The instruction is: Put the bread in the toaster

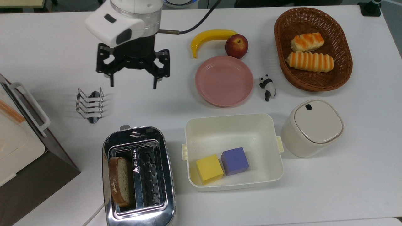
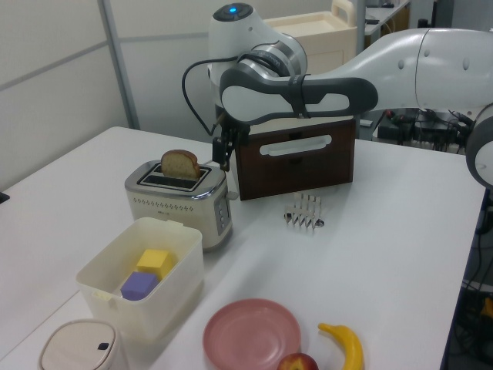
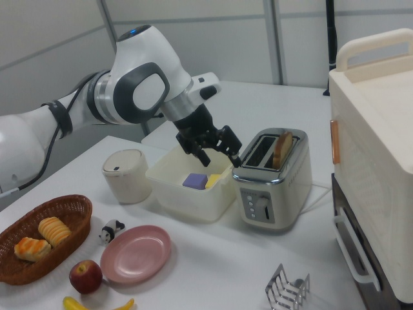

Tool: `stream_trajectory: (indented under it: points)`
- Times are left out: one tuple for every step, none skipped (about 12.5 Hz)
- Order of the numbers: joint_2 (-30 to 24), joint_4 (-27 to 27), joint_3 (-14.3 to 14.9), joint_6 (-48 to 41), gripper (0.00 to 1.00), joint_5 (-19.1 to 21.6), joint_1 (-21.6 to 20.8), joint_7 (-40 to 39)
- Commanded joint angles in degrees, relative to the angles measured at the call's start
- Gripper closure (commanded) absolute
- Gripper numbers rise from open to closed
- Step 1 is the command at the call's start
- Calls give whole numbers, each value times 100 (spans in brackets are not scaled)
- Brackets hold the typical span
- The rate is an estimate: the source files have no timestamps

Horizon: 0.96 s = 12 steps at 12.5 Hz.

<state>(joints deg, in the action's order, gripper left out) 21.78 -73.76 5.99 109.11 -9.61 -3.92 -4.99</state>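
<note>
Bread (image 1: pixel 121 181) stands upright in the slot on the top view's left of the toaster (image 1: pixel 138 177), its top poking out. Farther back, the gripper (image 1: pixel 133 84) hangs with fingers (image 1: pixel 155 82) spread wide, empty, touching nothing.

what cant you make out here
- Lower part of the bread: hidden inside the toaster slot, top view.
- Box at the top view's left: cut off by the edge.
- Robot arm above the pincer: cut off by the top view's upper edge.
</note>
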Motion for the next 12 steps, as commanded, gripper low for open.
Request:
stream_trajectory:
  points:
    - [-166,-183,-98,-704,0,537,58,69]
    - [-200,-183,-89,-977,0,644,67,69]
    - [-227,-183,-72,-1084,0,697,67,60]
    - [-218,-200,-63,-1094,0,767,93,25]
    - [-210,-209,-54,-1085,0,924,181,-80]
    - [-201,-227,-45,-1076,0,1091,269,-220]
    - [-192,-236,-36,-1067,0,1171,304,-317]
    - [-192,-244,-28,-1085,0,1111,305,-344]
    - [-201,-244,-27,-1111,0,1111,313,-310]
    - [-244,-236,-10,-1198,0,1171,339,-292]
    - [-253,-227,-1,-1330,0,1181,383,-283]
    - [-280,-218,-1,-1401,0,1181,418,-274]
